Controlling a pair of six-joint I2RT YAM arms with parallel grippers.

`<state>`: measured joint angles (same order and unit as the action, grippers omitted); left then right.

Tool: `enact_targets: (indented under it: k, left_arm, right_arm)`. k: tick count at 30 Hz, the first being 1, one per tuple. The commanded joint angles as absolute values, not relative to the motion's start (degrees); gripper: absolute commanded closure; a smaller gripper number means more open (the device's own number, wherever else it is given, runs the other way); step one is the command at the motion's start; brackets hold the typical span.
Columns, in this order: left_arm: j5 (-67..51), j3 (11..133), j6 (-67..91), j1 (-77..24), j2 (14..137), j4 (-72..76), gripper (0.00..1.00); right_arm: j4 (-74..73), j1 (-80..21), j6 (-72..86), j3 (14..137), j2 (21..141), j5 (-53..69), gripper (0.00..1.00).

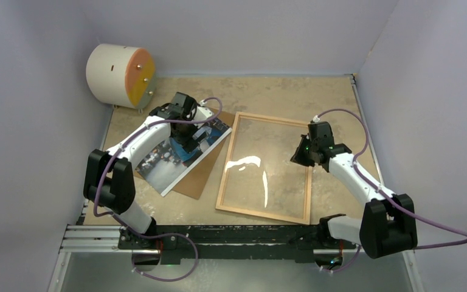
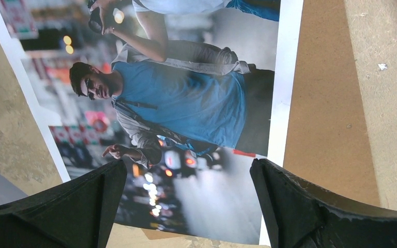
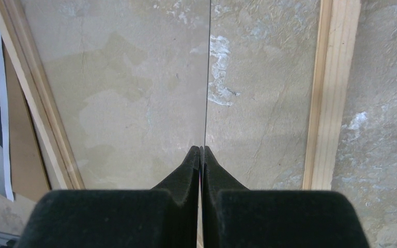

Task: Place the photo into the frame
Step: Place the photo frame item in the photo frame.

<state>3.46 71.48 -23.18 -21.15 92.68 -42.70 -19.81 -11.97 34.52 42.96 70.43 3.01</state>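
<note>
Left fingers: the left fingers point(image 2: 77, 206) are spread wide and released, holding nothing, poised over the large glossy rectangular photo point(image 2: 186, 103) of people in blue and dark tones with a white border. Whether the tips touch the print cannot be told.
Right fingers: the right fingers point(image 3: 186, 175) are clenched on the edge of the clear pane point(image 3: 134, 93), near the right rail of the thin light-wood rectangular frame point(image 3: 331, 93).
Photo position: picture side up and flat, partly on the brown fibreboard backing sheet point(image 1: 200, 176), left of the frame and skewed to it, with one corner near the frame's far left corner.
Risk, grasp: a print lying flat gives the wide fingers no edge. Closing on it may only skid across the gloss, or buckle and crease the paper.
Risk, wrong pick: the photo's edge lies over the backing sheet, so a pinch there could lift both.
Risk, sliding: pushing the photo along the mottled beige surface point(image 1: 280, 91) may drag the backing sheet with it.
Risk, entry: the photo is skewed to the frame, so a corner could catch on the wooden rail and fold.
Risk, frame: nothing grips the frame, so a nudge from the photo may shift it.
</note>
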Motion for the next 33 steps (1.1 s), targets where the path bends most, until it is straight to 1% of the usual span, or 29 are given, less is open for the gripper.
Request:
enact_targets:
  k: [1, 20, 28, 33]
  left_arm:
    - [4.39, 71.54, -23.81, -21.42, 92.28, -41.51, 0.0]
    - [4.53, 71.61, -23.86, -21.97, 91.8, -41.77, 0.0]
    - [4.75, 71.64, -23.99, -22.06, 91.5, -42.01, 0.0]
    - [4.75, 71.72, -23.99, -22.14, 91.6, -41.92, 0.0]
  right_arm:
    - [-19.84, -11.78, 35.63, 42.11, 68.61, 4.23, 1.0]
    - [-23.95, -11.78, 31.36, 45.13, 67.87, 8.64, 1.0]
    - [-26.79, -11.7, 28.52, 48.67, 68.78, 5.57, 1.0]
    - [-26.54, -11.69, 28.05, 48.78, 69.65, 6.67, 1.0]
